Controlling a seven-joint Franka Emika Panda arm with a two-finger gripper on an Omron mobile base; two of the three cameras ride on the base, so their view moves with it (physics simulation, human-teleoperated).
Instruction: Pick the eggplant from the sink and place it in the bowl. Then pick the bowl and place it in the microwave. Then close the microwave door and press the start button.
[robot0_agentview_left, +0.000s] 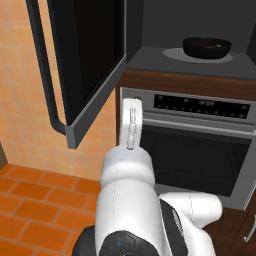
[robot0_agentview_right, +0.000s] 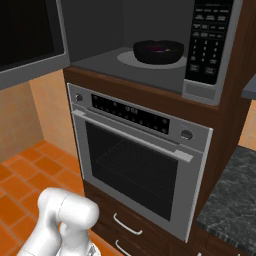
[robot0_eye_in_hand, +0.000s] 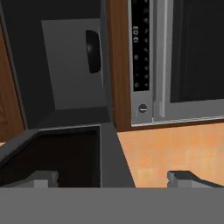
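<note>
Black glossy round bowl (robot0_agentview_right: 158, 51) already inside grey steel microwave (robot0_agentview_right: 208, 50); fingers spread empty beside black glass door (robot0_agentview_left: 85, 55), ready to push.

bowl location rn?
The bowl sits inside the open microwave, on its round plate above the oven, left of the keypad.

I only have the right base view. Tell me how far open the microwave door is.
Observer: In the left base view, the door stands wide open, with its long bar handle on the free edge.
Operator: Report the fingers.
Observer: In the hand view, the fingers stand wide apart and hold nothing.
Operator: Say what they face.
Observer: The door's edge is close ahead of them. The oven lies beyond it and appears sideways because the hand is rolled.
</note>
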